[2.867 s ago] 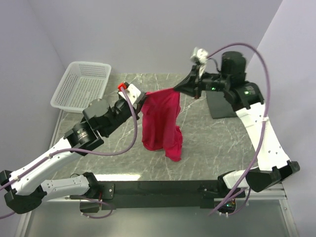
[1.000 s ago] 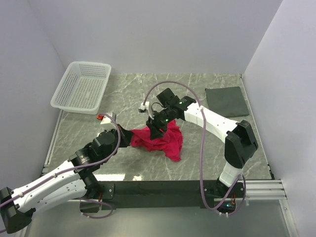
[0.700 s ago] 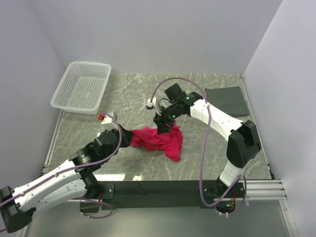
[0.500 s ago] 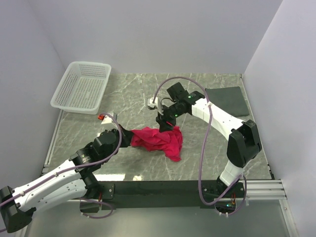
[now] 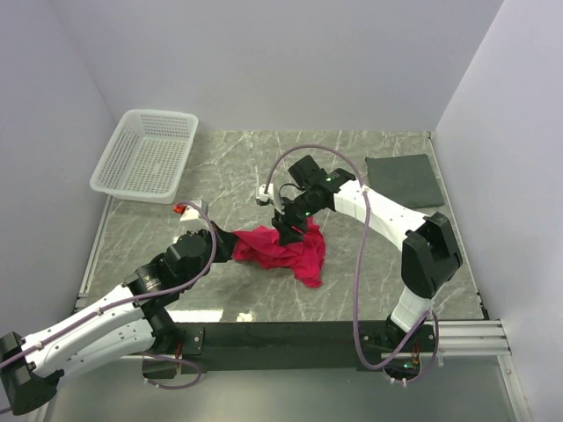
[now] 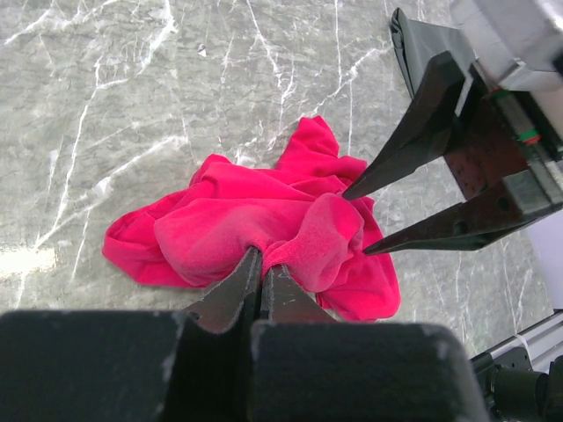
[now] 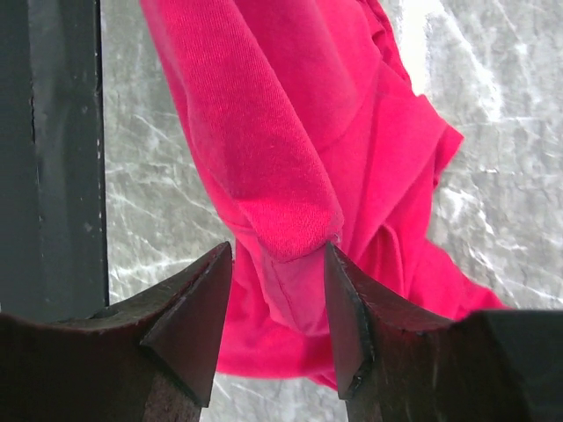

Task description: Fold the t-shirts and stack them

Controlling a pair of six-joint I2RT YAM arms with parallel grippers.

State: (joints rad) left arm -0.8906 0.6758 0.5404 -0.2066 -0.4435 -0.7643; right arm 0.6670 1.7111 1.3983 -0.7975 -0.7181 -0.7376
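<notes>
Crimson fabric lies bunched in a crumpled heap near the middle of the grey marble table (image 5: pixel 229 167): this is the t-shirt (image 5: pixel 283 251), unfolded, with creases running across it and one lobe trailing toward the near right.

The left gripper (image 5: pixel 232 247) reaches in from the near left and meets the left edge of the t-shirt. In the left wrist view its fingers (image 6: pixel 239 283) are pressed together on a raised fold of the t-shirt (image 6: pixel 264 220), with the cloth puckered where it goes in between them.

The right gripper (image 5: pixel 288 230) comes down from the far side onto the far edge of the heap. Its fingers are spread. The left wrist view shows the right gripper (image 6: pixel 359 222) from the side, its two dark tips just at the right end of the same raised fold. In the right wrist view the right gripper (image 7: pixel 277 255) straddles a rounded roll of the t-shirt (image 7: pixel 290 158); the roll's end sits in the gap between the tips, and the fingers (image 7: pixel 347 316) are not closed on it.

A white mesh basket (image 5: pixel 110 151) stands at the far left corner, well apart from the t-shirt. A dark grey folded cloth (image 5: pixel 403 180) lies flat at the far right.
</notes>
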